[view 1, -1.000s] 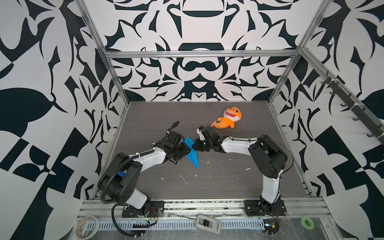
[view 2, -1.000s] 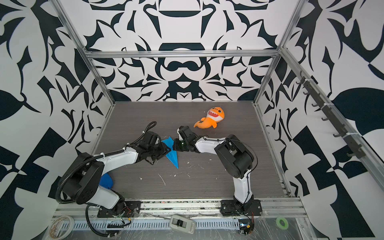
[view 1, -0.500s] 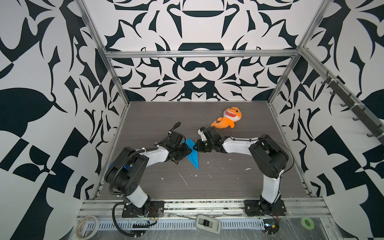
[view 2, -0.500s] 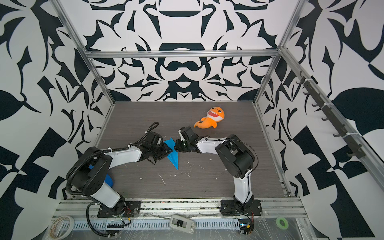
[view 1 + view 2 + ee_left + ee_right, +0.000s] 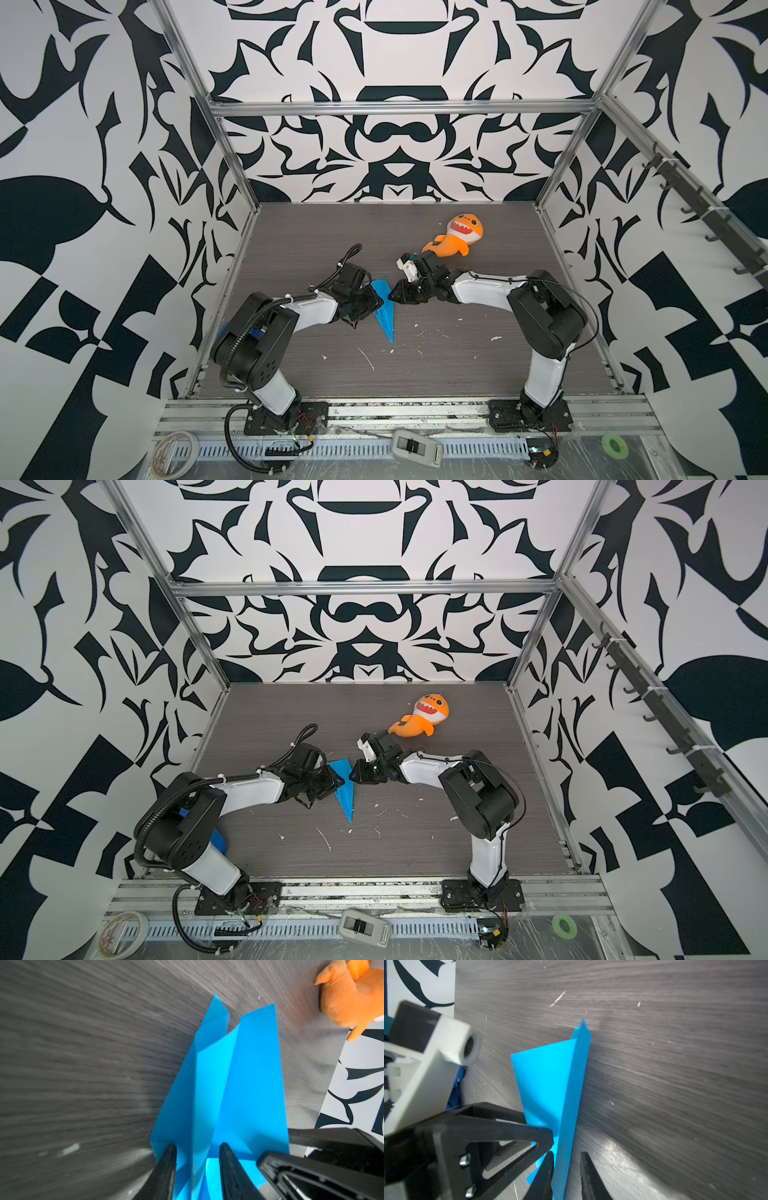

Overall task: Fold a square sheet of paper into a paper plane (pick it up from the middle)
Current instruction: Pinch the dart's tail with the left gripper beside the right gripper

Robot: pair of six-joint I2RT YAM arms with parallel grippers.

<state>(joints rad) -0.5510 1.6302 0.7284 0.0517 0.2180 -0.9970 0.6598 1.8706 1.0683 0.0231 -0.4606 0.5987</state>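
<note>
On one table (image 5: 457,365), one paper plane (image 5: 384,307), one shark plush (image 5: 457,239), left claw (image 5: 196,1147) and right claw (image 5: 566,1154) both partly open.

Left arm (image 5: 307,309) stretches in low from seven o'clock, right arm (image 5: 482,291) from five; left claw (image 5: 377,302) and right claw (image 5: 394,296) nearly touch tips at centre, jaws slightly parted.

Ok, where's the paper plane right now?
In both top views the paper plane sits mid-table between the left gripper and right gripper, nose pointing toward the near edge.
</note>
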